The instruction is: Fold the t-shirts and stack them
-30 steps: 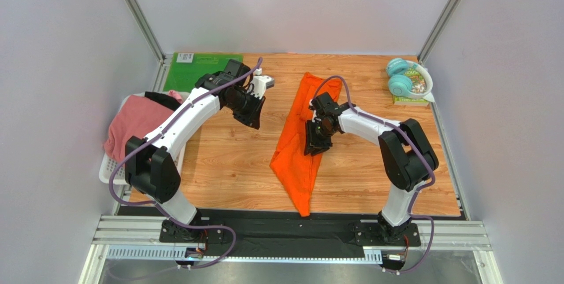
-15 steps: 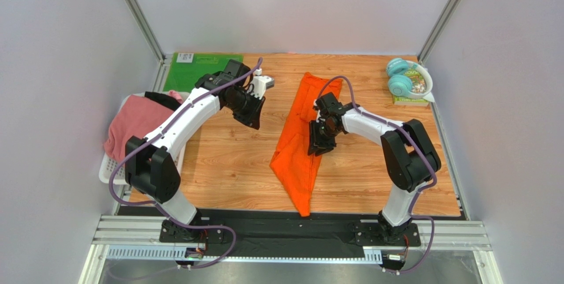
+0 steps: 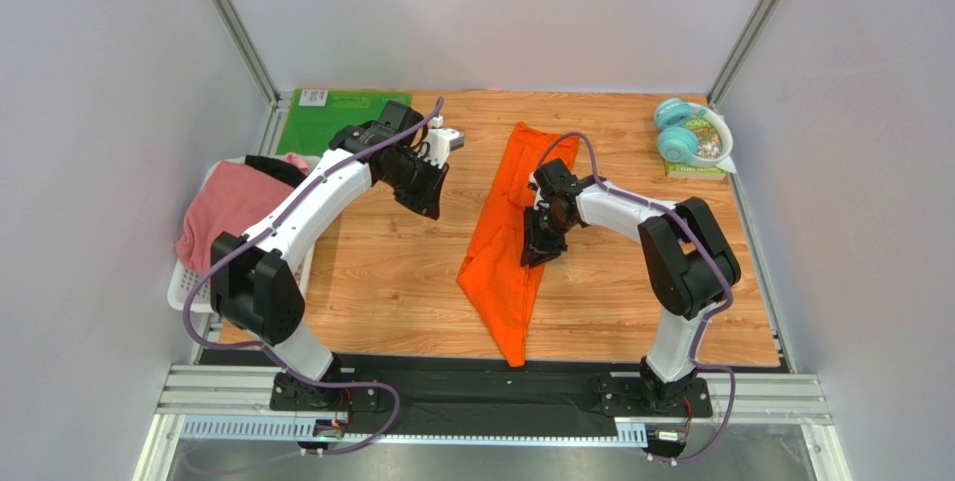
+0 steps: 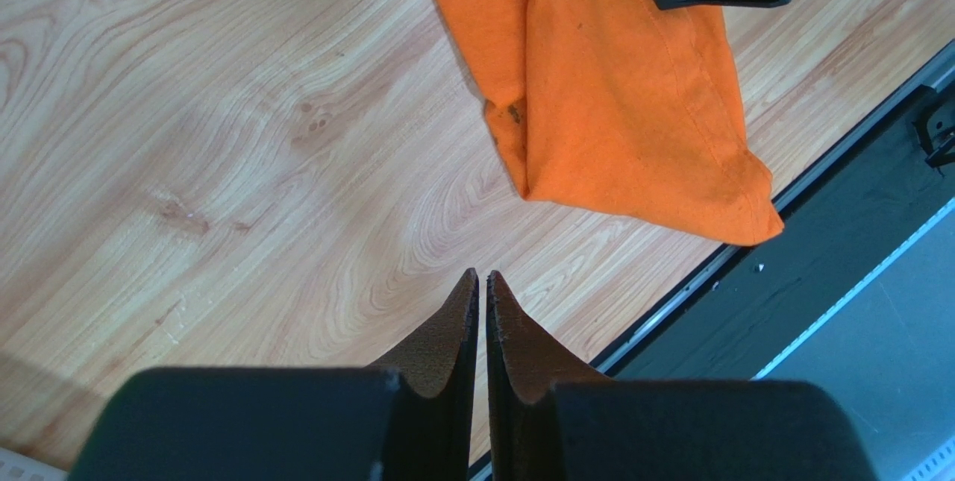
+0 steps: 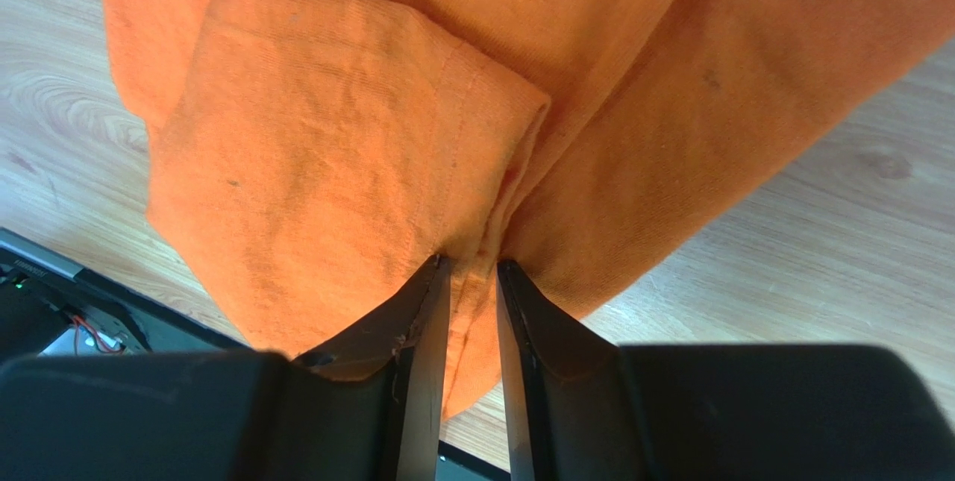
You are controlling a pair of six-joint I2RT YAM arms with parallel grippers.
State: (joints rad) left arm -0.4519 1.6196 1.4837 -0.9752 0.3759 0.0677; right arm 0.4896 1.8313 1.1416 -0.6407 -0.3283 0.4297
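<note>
- If the right gripper (image 5: 473, 271) lifts with only this thin ridge of the orange t-shirt (image 3: 507, 263) pinched, the cloth may slip free or drag the fold crooked.
- Its jaws are closing around that ridge near the shirt's right edge; the shirt lies as a long strip mid-way across the table (image 3: 381, 280), running near to far.
- The left gripper (image 4: 482, 285), fingers together and empty, hangs left of the shirt.
</note>
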